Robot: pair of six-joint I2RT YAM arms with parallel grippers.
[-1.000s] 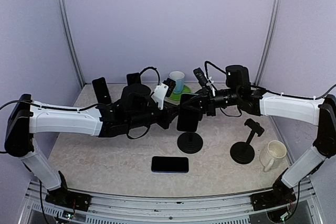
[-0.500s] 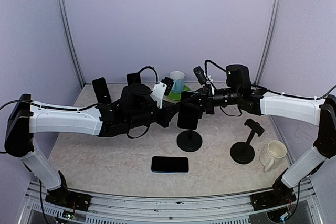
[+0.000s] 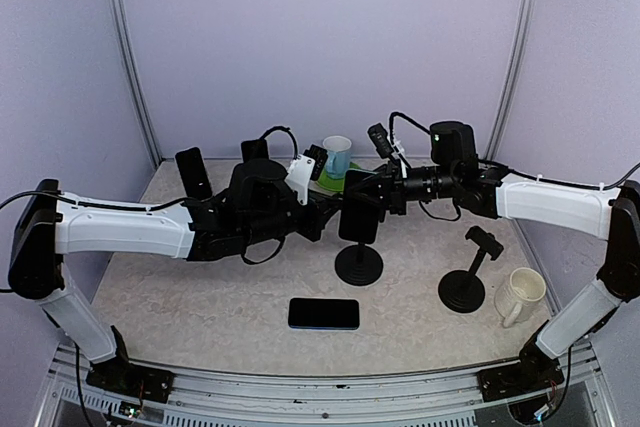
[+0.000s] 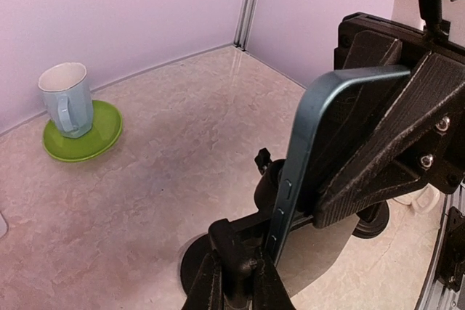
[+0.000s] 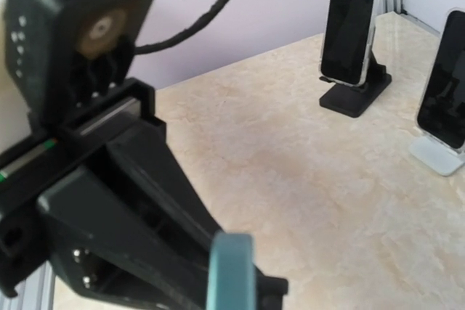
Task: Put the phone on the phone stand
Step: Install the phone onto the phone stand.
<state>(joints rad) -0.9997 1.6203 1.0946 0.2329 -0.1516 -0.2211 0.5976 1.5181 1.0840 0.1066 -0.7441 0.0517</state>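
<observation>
Two grippers are clamping at once: our right gripper [image 3: 374,199] is pinching the phone [image 3: 358,219] upright, its lower end meeting the phone stand [image 3: 359,265], while our left gripper [image 4: 234,279] is squeezing the stand. We are judging the phone, a thin dark slab with a teal rim, stiff, slick and breakable; its flat faces, away from the side buttons, are offering the surest hold.

I'm finding no text, label, brand or number that can be read in any view. The phone [image 3: 359,218] and the stand [image 3: 358,265] are showing me only plain dark surfaces.
</observation>
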